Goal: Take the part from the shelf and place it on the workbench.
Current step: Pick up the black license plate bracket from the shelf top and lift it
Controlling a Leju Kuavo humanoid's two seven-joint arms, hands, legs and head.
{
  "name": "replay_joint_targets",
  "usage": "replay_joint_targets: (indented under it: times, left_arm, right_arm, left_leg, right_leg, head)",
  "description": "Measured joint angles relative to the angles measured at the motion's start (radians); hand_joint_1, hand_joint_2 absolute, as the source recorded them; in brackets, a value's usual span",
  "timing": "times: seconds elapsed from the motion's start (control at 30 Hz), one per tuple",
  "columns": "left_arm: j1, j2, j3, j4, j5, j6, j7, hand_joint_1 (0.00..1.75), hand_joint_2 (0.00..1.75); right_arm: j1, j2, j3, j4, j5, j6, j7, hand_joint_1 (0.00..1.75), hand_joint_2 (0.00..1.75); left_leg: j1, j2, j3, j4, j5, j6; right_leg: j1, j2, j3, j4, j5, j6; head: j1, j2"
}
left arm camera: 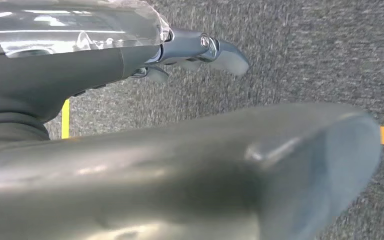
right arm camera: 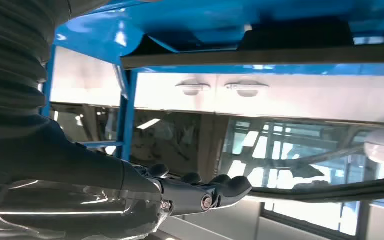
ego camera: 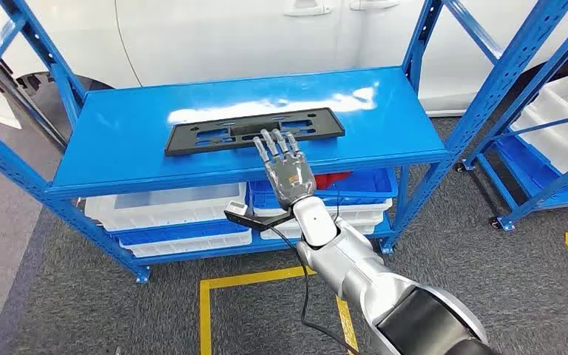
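Grey carpet with yellow floor tape (ego camera: 255,279) is running under a blue shelf (ego camera: 118,159), with a white car (ego camera: 214,33) parked behind it. We are logging one black part (ego camera: 254,131), flat and slotted, lying lengthwise on the shelf's top deck, near its middle. We are holding our right hand (ego camera: 285,166) over the deck's front edge, fingers straight and apart, gripping nothing, fingertips at the part's near edge; whether they are touching it we cannot tell. Our left hand (left arm camera: 200,50) is hanging over the carpet; its fingers are open and extended. For this step we are judging that the fingers should slide over the part's long edge near its centre, so the plate lifts level instead of tipping. White and blue bins (ego camera: 170,214) are sitting on the lower shelves. A second blue rack (ego camera: 555,140) is standing to the right.
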Motion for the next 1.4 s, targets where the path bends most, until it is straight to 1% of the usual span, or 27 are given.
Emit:
replay_joint_targets:
  times: [0.07, 0.1, 0.17, 0.2, 0.23, 0.33, 0.4, 0.47, 0.53, 0.57, 0.6, 0.63, 0.67, 0.73, 0.77, 0.8, 0.87, 0.93, 1.03, 1.07, 1.1, 1.17, 1.2, 1.23, 1.3, 1.37, 1.4]
  left_arm:
    - [0.002, 0.0, 0.0, 0.0, 0.001, 0.0, -0.001, 0.0, 0.0]
    - [0.004, 0.001, 0.001, 0.0, 0.001, 0.0, -0.001, 0.0, 0.0]
    - [0.007, 0.002, 0.001, 0.0, 0.002, 0.0, -0.003, 0.0, 0.0]
    - [0.007, 0.002, 0.001, 0.0, 0.003, 0.0, -0.004, 0.0, 0.0]
    - [0.008, 0.003, 0.002, 0.001, 0.003, 0.0, -0.005, 0.0, 0.0]
    - [0.009, 0.003, 0.003, 0.002, 0.004, 0.001, -0.006, 0.0, 0.0]
    - [0.01, 0.003, 0.003, 0.002, 0.005, 0.001, -0.007, 0.0, 0.0]
    - [0.011, 0.003, 0.004, 0.002, 0.005, 0.001, -0.007, 0.0, 0.0]
    - [0.014, 0.004, 0.004, 0.002, 0.005, 0.001, -0.007, 0.0, 0.0]
    - [0.017, 0.004, 0.004, 0.002, 0.005, 0.001, -0.007, 0.0, 0.0]
    - [0.018, 0.004, 0.004, 0.002, 0.004, 0.001, -0.007, 0.0, 0.0]
    - [0.019, 0.004, 0.004, 0.002, 0.003, 0.001, -0.007, 0.0, 0.0]
    - [0.019, 0.004, 0.005, 0.002, 0.003, 0.001, -0.007, 0.0, 0.0]
    - [0.018, 0.002, 0.005, 0.003, 0.002, 0.001, -0.008, 0.0, 0.0]
    - [0.017, 0.001, 0.005, 0.004, 0.002, 0.002, -0.009, 0.0, 0.0]
    - [0.015, 0.001, 0.005, 0.005, 0.003, 0.003, -0.01, 0.0, 0.0]
    - [0.009, 0.002, 0.006, 0.005, 0.006, 0.004, -0.011, 0.0, 0.0]
    - [0.003, 0.001, 0.006, 0.005, 0.009, 0.006, -0.012, 0.0, 0.0]
    - [0.0, 0.002, 0.007, 0.005, 0.014, 0.008, -0.014, 0.0, 0.0]
    - [0.0, 0.003, 0.009, 0.005, 0.016, 0.009, -0.014, 0.0, 0.0]
    - [0.001, 0.005, 0.012, 0.005, 0.018, 0.009, -0.015, 0.0, 0.0]
    - [0.0, 0.008, 0.017, 0.005, 0.02, 0.009, -0.017, 0.0, 0.0]
    - [0.0, 0.009, 0.018, 0.005, 0.021, 0.009, -0.019, 0.0, 0.0]
    - [-0.001, 0.01, 0.02, 0.005, 0.022, 0.009, -0.02, 0.0, 0.0]
    - [-0.001, 0.011, 0.022, 0.005, 0.025, 0.009, -0.023, 0.0, 0.0]
    - [-0.001, 0.011, 0.023, 0.005, 0.029, 0.008, -0.025, 0.0, 0.0]
    - [-0.002, 0.01, 0.023, 0.005, 0.031, 0.008, -0.027, 0.0, 0.0]
  right_arm:
    - [0.004, 0.001, 0.0, 0.001, 0.0, 0.0, -0.001, 0.0, 1.75]
    - [0.006, 0.002, -0.001, 0.001, 0.0, 0.0, -0.003, 0.0, 1.75]
    - [0.008, 0.006, -0.002, 0.001, 0.0, 0.0, -0.008, 0.0, 1.75]
    - [0.007, 0.009, -0.003, 0.002, 0.0, 0.0, -0.009, 0.0, 1.75]
    - [0.006, 0.012, -0.004, 0.002, 0.0, -0.001, -0.01, 0.0, 1.75]
    - [0.005, 0.017, -0.009, 0.004, 0.0, -0.003, -0.012, 0.0, 1.75]
    - [0.003, 0.019, -0.014, 0.004, -0.001, -0.005, -0.013, 0.0, 1.75]
    - [0.006, 0.02, -0.018, 0.005, -0.002, -0.006, -0.015, 0.0, 1.75]
    - [0.017, 0.019, -0.022, 0.008, -0.002, -0.007, -0.019, 0.0, 1.75]
    - [0.023, 0.019, -0.023, 0.009, -0.001, -0.007, -0.022, 0.0, 1.75]
    - [0.027, 0.019, -0.025, 0.01, 0.0, -0.008, -0.025, 0.0, 1.75]
    - [0.028, 0.018, -0.026, 0.01, 0.001, -0.008, -0.028, 0.0, 1.75]
    - [0.029, 0.018, -0.027, 0.01, 0.003, -0.008, -0.032, 0.0, 1.75]
    - [0.032, 0.016, -0.029, 0.014, 0.006, -0.007, -0.041, 0.0, 1.75]
    - [0.033, 0.015, -0.029, 0.015, 0.01, -0.007, -0.046, 0.0, 1.75]
    - [0.034, 0.015, -0.029, 0.015, 0.014, -0.007, -0.051, 0.0, 1.75]
    - [0.027, 0.019, -0.029, 0.011, 0.026, -0.007, -0.06, 0.0, 1.75]
    - [0.02, 0.026, -0.029, 0.009, 0.039, -0.007, -0.068, 0.0, 1.75]
    - [0.022, 0.032, -0.029, 0.008, 0.062, -0.004, -0.083, 0.0, 1.75]
    - [0.023, 0.034, -0.028, 0.008, 0.069, -0.003, -0.089, 0.0, 1.75]
    - [0.025, 0.034, -0.028, 0.008, 0.075, 0.0, -0.095, 0.0, 1.75]
    - [0.025, 0.036, -0.026, 0.007, 0.084, 0.007, -0.105, 0.0, 1.75]
    - [0.024, 0.038, -0.025, 0.007, 0.087, 0.015, -0.109, 0.34, 1.75]
    - [0.023, 0.04, -0.023, 0.007, 0.089, 0.023, -0.112, 0.68, 1.75]
    - [0.023, 0.044, -0.02, 0.006, 0.09, 0.052, -0.119, 1.55, 1.75]
    - [0.021, 0.047, -0.017, 0.004, 0.09, 0.088, -0.124, 1.75, 1.75]
    - [0.019, 0.049, -0.015, 0.002, 0.091, 0.107, -0.125, 1.75, 1.75]
  left_leg:
    - [0.001, 0.0, -0.019, 0.0, 0.027, -0.002]
    - [0.002, 0.0, -0.026, -0.02, 0.064, -0.004]
    - [0.003, 0.001, 0.004, -0.14, 0.164, -0.003]
    - [0.001, 0.002, 0.026, -0.198, 0.193, 0.001]
    - [-0.001, 0.002, 0.044, -0.238, 0.198, 0.008]
    - [-0.003, 0.002, 0.065, -0.267, 0.161, 0.036]
    - [-0.001, -0.001, 0.081, -0.272, 0.145, 0.048]
    - [0.001, -0.002, 0.107, -0.279, 0.127, 0.056]
    - [0.0, -0.004, 0.135, -0.282, 0.106, 0.059]
    - [0.0, -0.006, 0.151, -0.282, 0.094, 0.059]
    - [-0.001, -0.007, 0.168, -0.282, 0.081, 0.059]
    - [-0.003, -0.008, 0.186, -0.282, 0.068, 0.058]
    - [-0.005, -0.009, 0.204, -0.282, 0.054, 0.057]
    - [-0.009, -0.012, 0.233, -0.28, 0.027, 0.05]
    - [-0.01, -0.014, 0.241, -0.281, 0.016, 0.045]
    - [-0.011, -0.015, 0.248, -0.281, 0.009, 0.039]
    - [-0.01, -0.014, 0.254, -0.277, 0.005, 0.03]
    - [-0.008, -0.009, 0.231, -0.22, -0.002, 0.021]
    - [-0.004, -0.006, 0.118, -0.049, -0.065, 0.005]
    - [-0.003, -0.006, 0.085, -0.018, -0.075, 0.001]
    - [-0.002, -0.006, 0.067, -0.018, -0.064, -0.002]
    - [-0.001, -0.005, 0.079, -0.115, 0.026, -0.002]
    - [-0.001, -0.005, 0.094, -0.176, 0.071, 0.0]
    - [-0.003, -0.004, 0.106, -0.232, 0.098, 0.005]
    - [-0.008, -0.005, 0.113, -0.272, 0.113, 0.022]
    - [-0.007, -0.005, 0.116, -0.275, 0.121, 0.037]
    - [-0.004, -0.004, 0.117, -0.277, 0.122, 0.042]
  right_leg:
    - [0.0, 0.001, 0.014, 0.0, -0.012, 0.001]
    - [-0.001, 0.001, 0.029, 0.001, -0.024, 0.003]
    - [-0.002, 0.002, 0.063, 0.0, -0.052, 0.01]
    - [0.0, 0.003, 0.076, 0.0, -0.065, 0.015]
    - [0.001, 0.004, 0.082, 0.0, -0.076, 0.021]
    - [0.005, 0.006, 0.085, 0.007, -0.084, 0.038]
    - [0.003, 0.005, 0.059, 0.064, -0.076, 0.047]
    - [0.001, 0.003, -0.014, 0.18, -0.091, 0.053]
    - [0.001, 0.002, -0.104, 0.283, -0.142, 0.056]
    - [0.001, 0.001, -0.139, 0.302, -0.163, 0.055]
    - [0.002, 0.001, -0.161, 0.292, -0.166, 0.051]
    - [0.004, 0.001, -0.171, 0.253, -0.144, 0.045]
    - [0.008, 0.001, -0.172, 0.195, -0.09, 0.035]
    - [0.018, 0.004, -0.171, 0.081, 0.055, 0.014]
    - [0.023, 0.006, -0.17, 0.05, 0.104, 0.008]
    - [0.026, 0.007, -0.17, 0.038, 0.125, 0.005]
    - [0.024, 0.008, -0.156, 0.031, 0.113, -0.002]
    - [0.019, 0.009, -0.133, 0.019, 0.102, -0.012]
    - [0.017, 0.011, -0.111, 0.014, 0.083, -0.02]
    - [0.017, 0.012, -0.104, 0.015, 0.076, -0.019]
    - [0.018, 0.013, -0.097, 0.016, 0.07, -0.019]
    - [0.017, 0.014, -0.08, 0.019, 0.056, -0.015]
    - [0.018, 0.014, -0.072, 0.019, 0.05, -0.012]
    - [0.018, 0.014, -0.068, 0.021, 0.045, -0.008]
    - [0.02, 0.014, -0.068, 0.023, 0.041, 0.001]
    - [0.022, 0.013, -0.071, 0.027, 0.036, 0.011]
    - [0.022, 0.012, -0.075, 0.037, 0.027, 0.017]
  head:
    - [0.0, 0.0]
    - [0.0, 0.0]
    - [0.0, 0.0]
    - [0.0, 0.0]
    - [0.0, 0.0]
    - [0.0, 0.0]
    - [0.0, 0.0]
    - [0.0, 0.0]
    - [0.0, 0.0]
    - [0.0, 0.0]
    - [0.0, 0.0]
    - [0.0, 0.0]
    - [0.0, 0.0]
    - [0.001, 0.0]
    - [0.001, 0.0]
    - [0.001, 0.0]
    - [0.001, 0.0]
    - [0.001, 0.0]
    - [0.001, 0.0]
    - [0.001, 0.0]
    - [0.001, 0.0]
    - [0.001, 0.0]
    - [0.001, 0.0]
    - [0.001, 0.0]
    - [0.001, 0.0]
    - [0.001, 0.0]
    - [0.001, 0.0]
